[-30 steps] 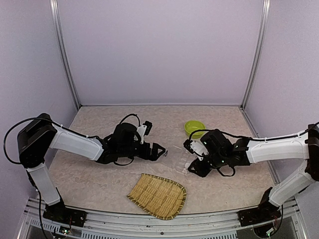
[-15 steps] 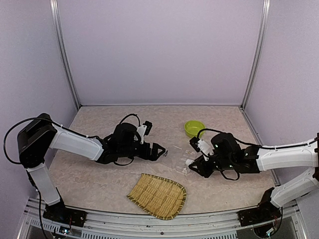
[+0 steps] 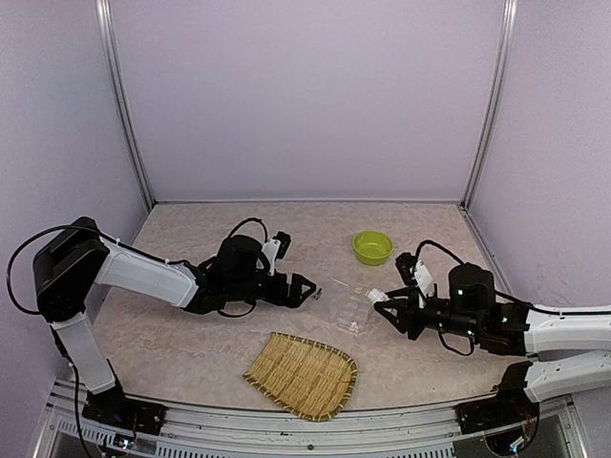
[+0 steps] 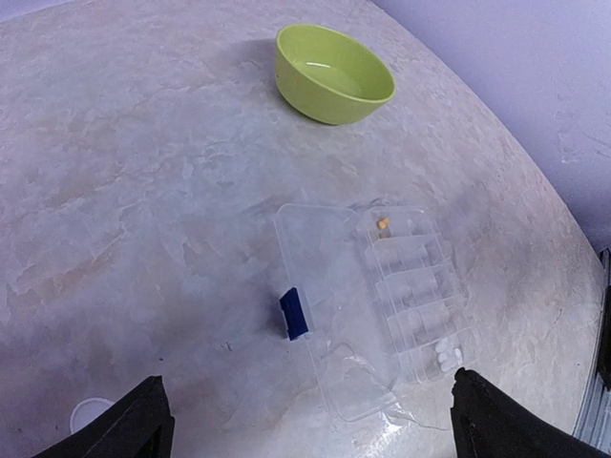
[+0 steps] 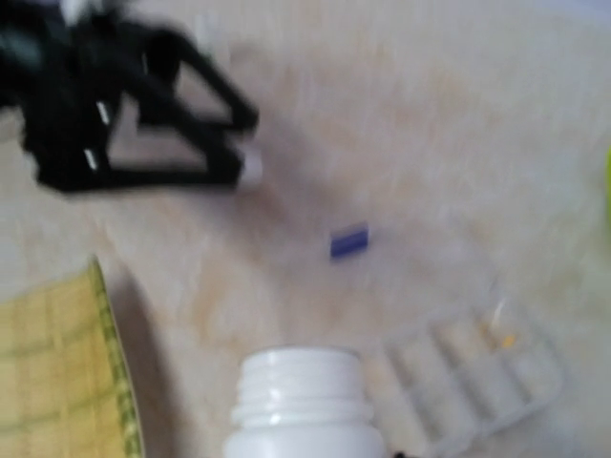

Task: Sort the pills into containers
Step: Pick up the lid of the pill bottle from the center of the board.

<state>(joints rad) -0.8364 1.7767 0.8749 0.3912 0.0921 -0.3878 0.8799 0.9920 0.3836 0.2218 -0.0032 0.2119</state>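
A marbled beige tabletop (image 3: 191, 334) sits inside pale lilac walls. At its middle, between the two arms, lies the clear organiser box (image 4: 406, 296) with its lid (image 4: 320, 267) swung open. One orange pill (image 4: 382, 223) rests in the far-end compartment, toward the green bowl (image 3: 372, 246), and a few white pills (image 4: 447, 359) sit in the near-end one. The compartments between look empty, so the sorting seems barely begun. The right gripper (image 3: 385, 301) is clamped around an uncapped white bottle (image 5: 305, 405), held just right of the box with its mouth toward it. How many pills remain inside cannot be told. The left gripper (image 3: 304, 289) hangs spread wide, holding nothing, just left of the box. The bamboo tray (image 3: 303, 374) lies at the near edge.
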